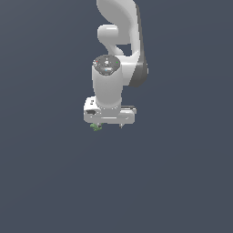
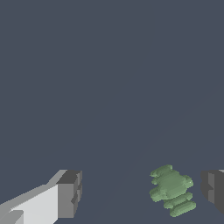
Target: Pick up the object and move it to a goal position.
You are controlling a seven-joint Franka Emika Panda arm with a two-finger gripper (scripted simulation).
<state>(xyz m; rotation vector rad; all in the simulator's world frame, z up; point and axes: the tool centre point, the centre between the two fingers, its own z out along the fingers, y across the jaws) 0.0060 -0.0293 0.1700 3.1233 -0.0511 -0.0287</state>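
The whole place was one flat slate-blue surface, with nothing on it to tell floor from background and no marker for a goal that I could make out. The white arm hung down in the middle of it, wrist pointing straight at the ground, and the gripper sat low, its jaws spread wide apart with nothing clamped between them. The object, a tiny bright green lumpy thing, lay just under the gripper's end on the exterior view's left, peeking out below the hand. From the wrist view it was clearer: the object sat in the gap between the two dark fingertips, but well off centre, close beside one pad and far from the other, not touching either as far as I could tell. That lopsidedness looked to me like the risk. If the jaws closed from there, the nearer finger would likely meet the lump first and shove it sideways along the surface, and being so small and knobbly it might twist, roll or squirt out before the far finger arrived. I couldn't judge whether the fingertips were low enough to catch it at all
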